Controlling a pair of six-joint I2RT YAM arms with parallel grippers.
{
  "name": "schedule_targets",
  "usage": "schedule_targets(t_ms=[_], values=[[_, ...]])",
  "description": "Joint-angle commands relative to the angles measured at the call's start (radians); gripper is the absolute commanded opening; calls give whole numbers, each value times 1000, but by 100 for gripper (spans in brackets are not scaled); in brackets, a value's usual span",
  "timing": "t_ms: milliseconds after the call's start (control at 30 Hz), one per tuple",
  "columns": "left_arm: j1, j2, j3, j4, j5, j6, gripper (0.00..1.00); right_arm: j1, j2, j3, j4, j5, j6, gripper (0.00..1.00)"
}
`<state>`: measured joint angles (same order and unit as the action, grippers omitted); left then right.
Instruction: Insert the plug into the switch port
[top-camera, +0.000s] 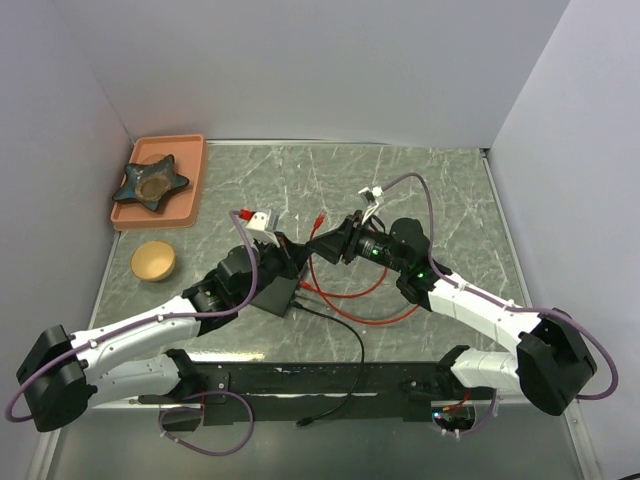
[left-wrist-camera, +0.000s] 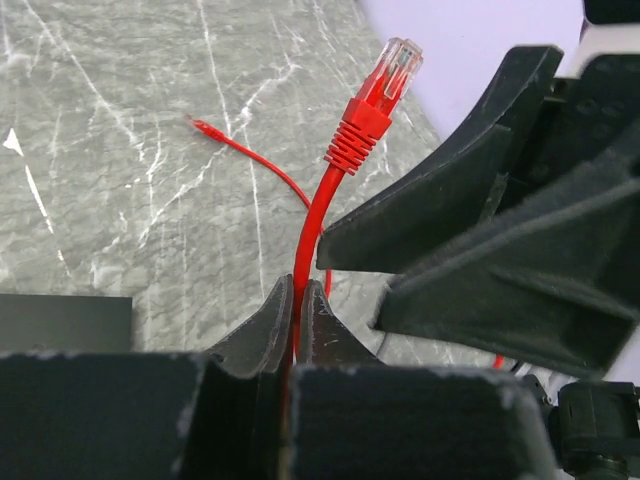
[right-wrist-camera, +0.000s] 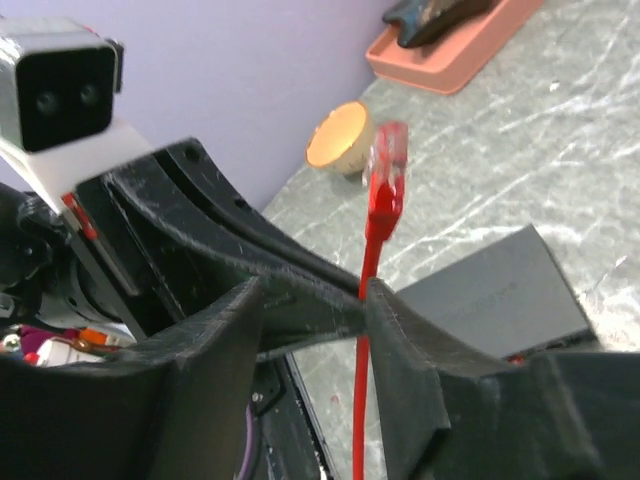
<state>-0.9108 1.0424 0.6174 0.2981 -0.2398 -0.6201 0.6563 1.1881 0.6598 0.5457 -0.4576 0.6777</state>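
Note:
The red cable's plug (left-wrist-camera: 390, 85) stands upright with its clear tip (right-wrist-camera: 385, 180) in the air above the table. My left gripper (left-wrist-camera: 297, 300) is shut on the red cable just below the plug. My right gripper (right-wrist-camera: 312, 300) faces it, open, with its jaws either side of the cable. One finger (right-wrist-camera: 410, 340) touches the cable and the other stands apart. The flat black switch box (top-camera: 275, 295) lies under the left gripper and also appears behind the plug (right-wrist-camera: 490, 295). Its switch port is hidden from view.
The rest of the red cable (top-camera: 340, 290) loops on the table, its other plug (top-camera: 318, 216) lying near the switch box. An orange tray (top-camera: 190, 190) with a star-shaped dish (top-camera: 150, 182) sits far left, a round yellow bowl (top-camera: 153, 260) in front of it. A black cable (top-camera: 340, 330) trails toward the near edge.

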Motion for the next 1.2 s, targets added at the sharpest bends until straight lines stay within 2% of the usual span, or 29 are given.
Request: schedule_targets(t_ms=[0,133,200,367,567,600,800,967,1167], values=[[-13,-22,41,78,23,20,1,-12,19,-2,120,28,26,40],[-26,-31,45,78,33,25,1,-20,39,7,137,28,43,32],[-33,-41,36,90,33,23,1,-21,54,14,145,8,43,23],[-39,-51,47,59,4,25,1,-23,48,14,135,10,48,22],[-39,-93,28,44,-50,14,1,-21,-31,-8,44,66,3,32],[-40,-96,27,39,-53,14,1,-23,-48,-9,34,77,-1,38],[-40,-108,22,49,-44,17,1,-21,-41,-9,29,88,-9,56],[-40,-79,39,35,-26,14,1,-23,5,4,114,13,10,58],[-46,-58,64,25,0,23,1,-23,30,23,140,2,20,58]])
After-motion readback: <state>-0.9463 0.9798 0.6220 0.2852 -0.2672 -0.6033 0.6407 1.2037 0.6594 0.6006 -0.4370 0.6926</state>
